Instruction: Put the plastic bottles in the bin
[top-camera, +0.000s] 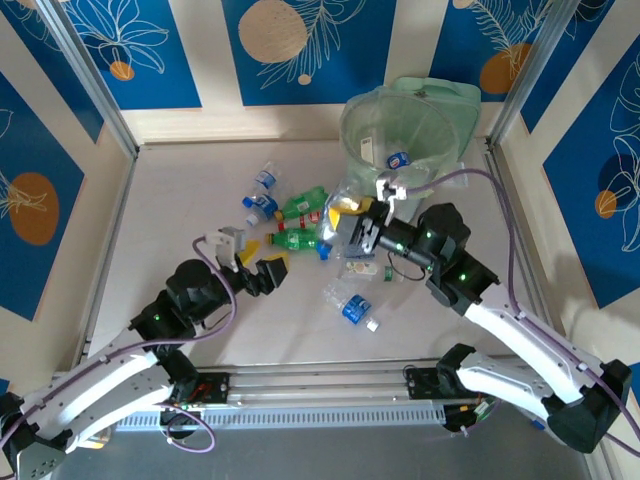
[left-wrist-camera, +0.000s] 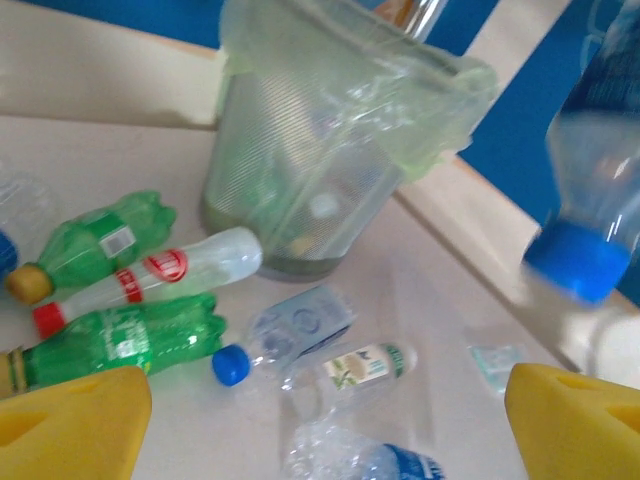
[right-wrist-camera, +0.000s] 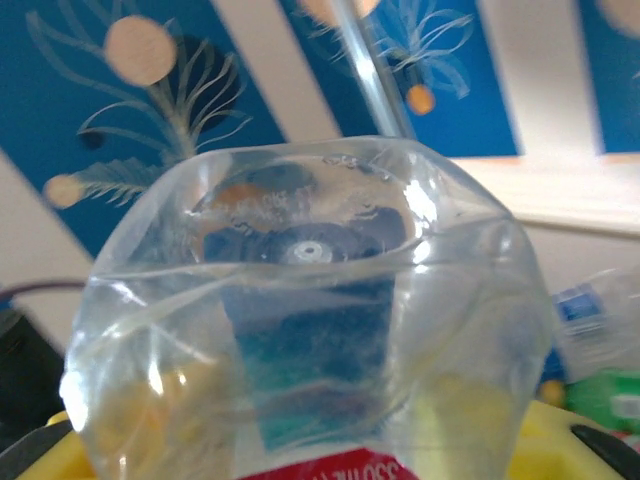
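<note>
The bin (top-camera: 410, 128), a round grey mesh bucket with a pale-green bag, stands at the back right and is seen close in the left wrist view (left-wrist-camera: 330, 150). My right gripper (top-camera: 352, 226) hovers just in front of it. It is shut on a clear crushed bottle (right-wrist-camera: 310, 300) with a red label edge, held between the yellow pads (right-wrist-camera: 470, 420). My left gripper (top-camera: 262, 266) is open above the table, its yellow fingers (left-wrist-camera: 70, 425) wide apart with nothing between them. Loose plastic bottles lie ahead: green ones (top-camera: 303, 203) (left-wrist-camera: 120, 340), a white red-capped one (left-wrist-camera: 150, 275) and a clear blue-capped one (left-wrist-camera: 290, 335).
A crushed clear bottle with a blue label (top-camera: 350, 306) lies near the front, a small green-labelled one (left-wrist-camera: 365, 365) beside it. Two clear blue-labelled bottles (top-camera: 262, 195) lie left of the pile. A blurred clear bottle with a blue cap (left-wrist-camera: 590, 200) hangs at the right. Tall walls stand at the back and sides of the table (top-camera: 170, 200).
</note>
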